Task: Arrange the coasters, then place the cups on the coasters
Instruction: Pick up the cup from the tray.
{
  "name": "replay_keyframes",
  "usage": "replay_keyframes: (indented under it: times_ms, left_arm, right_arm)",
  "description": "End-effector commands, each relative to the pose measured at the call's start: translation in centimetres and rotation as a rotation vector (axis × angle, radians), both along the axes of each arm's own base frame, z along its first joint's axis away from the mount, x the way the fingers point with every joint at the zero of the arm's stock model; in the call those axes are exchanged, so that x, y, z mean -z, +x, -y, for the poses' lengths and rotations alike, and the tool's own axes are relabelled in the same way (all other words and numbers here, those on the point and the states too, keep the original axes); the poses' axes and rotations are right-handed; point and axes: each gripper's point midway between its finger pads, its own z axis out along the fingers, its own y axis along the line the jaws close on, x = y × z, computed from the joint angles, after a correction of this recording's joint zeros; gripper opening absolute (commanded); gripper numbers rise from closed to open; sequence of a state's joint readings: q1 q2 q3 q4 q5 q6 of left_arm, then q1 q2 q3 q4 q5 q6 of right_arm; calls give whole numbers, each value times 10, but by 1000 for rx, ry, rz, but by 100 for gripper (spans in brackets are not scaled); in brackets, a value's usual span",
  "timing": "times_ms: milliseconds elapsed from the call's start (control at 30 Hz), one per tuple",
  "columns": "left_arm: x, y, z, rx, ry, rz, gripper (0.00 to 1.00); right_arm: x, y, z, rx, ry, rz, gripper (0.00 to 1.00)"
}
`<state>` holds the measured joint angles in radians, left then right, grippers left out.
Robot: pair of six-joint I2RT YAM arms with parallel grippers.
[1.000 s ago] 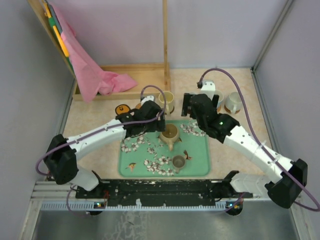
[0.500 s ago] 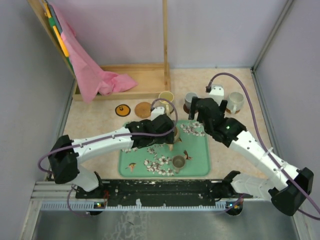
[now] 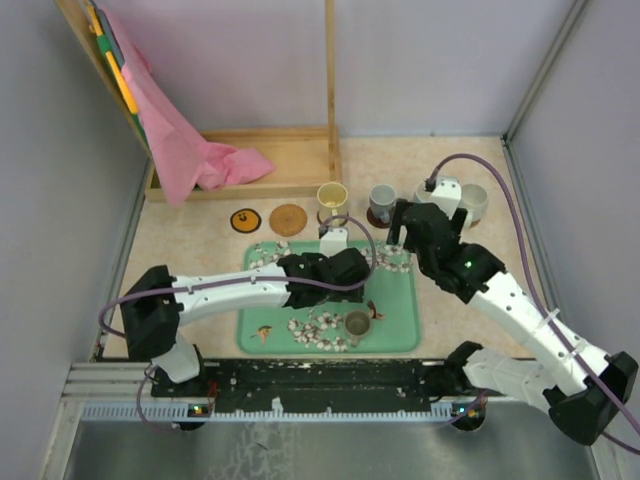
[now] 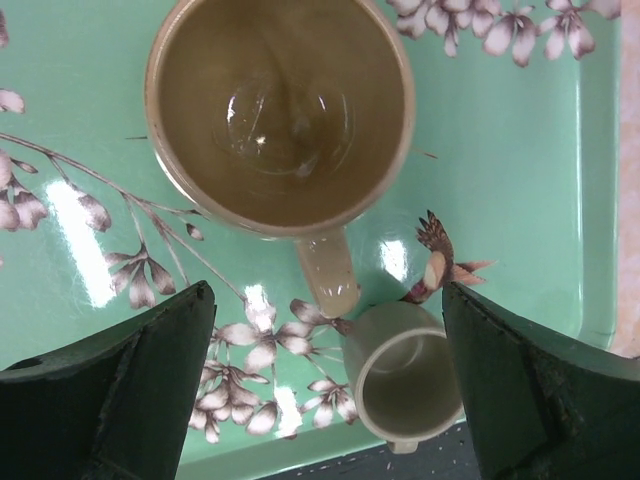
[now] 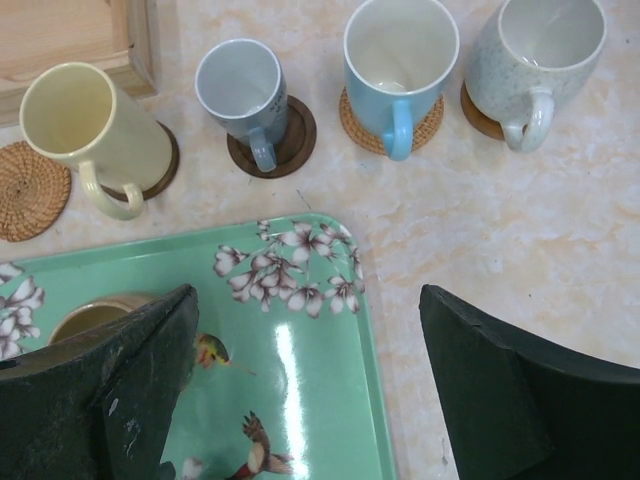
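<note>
The left arm has shifted a little from the far side of the tray [image 3: 400,330] toward its middle, and the left pincer [image 4: 325,330] now hangs straight over the tan cup [image 4: 280,110]. Meanwhile the right pincer [image 5: 310,340] has drawn back from the far row, uncovering the cups there. That row looks finished: the yellow cup [image 5: 90,130], grey cup [image 5: 240,90], blue cup [image 5: 400,50] and white cup [image 5: 535,50] each stand on a coaster on the desk [image 5: 480,230]. The woven coaster [image 3: 288,219] and the orange coaster [image 3: 243,219] left of them are bare. Two cups remain on the tray: the tan one and the small cup [image 4: 405,385] just beside its handle. So the tan cup seems the next to go, probably onto the woven coaster. The left pincer is spread wide, its fingers flanking the tan cup's handle side and touching nothing. The right pincer is equally wide, holds nothing, and hovers over the tray's far right corner.
</note>
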<state>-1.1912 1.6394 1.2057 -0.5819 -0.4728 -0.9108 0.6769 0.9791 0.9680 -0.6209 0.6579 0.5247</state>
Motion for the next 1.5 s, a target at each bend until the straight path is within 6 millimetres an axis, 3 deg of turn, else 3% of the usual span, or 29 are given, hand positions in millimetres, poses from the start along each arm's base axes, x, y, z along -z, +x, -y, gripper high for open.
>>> replay_keyframes:
  times_ms: [0,300,667,1000,1100,1267,1467]
  left_arm:
    - [-4,9,4,-64,-14,35,99]
    - [6,15,7,-99,-1,47,100]
    - [5,21,6,-114,11,78,96]
    - [11,20,10,-113,35,58,80]
    - [15,18,12,-105,33,43,68]
    - [21,16,12,-104,33,32,66]
    - [29,15,13,-106,33,21,56]
  right_arm:
    - [-11,-2,12,46,21,52,92]
    - [-7,-7,19,59,14,46,92]
    - [-8,-6,21,65,15,51,92]
    - [-6,-5,20,63,12,45,92]
    - [-6,-6,21,64,9,46,92]
    - [-6,-6,21,64,9,45,92]
    - [-7,-7,21,60,10,45,92]
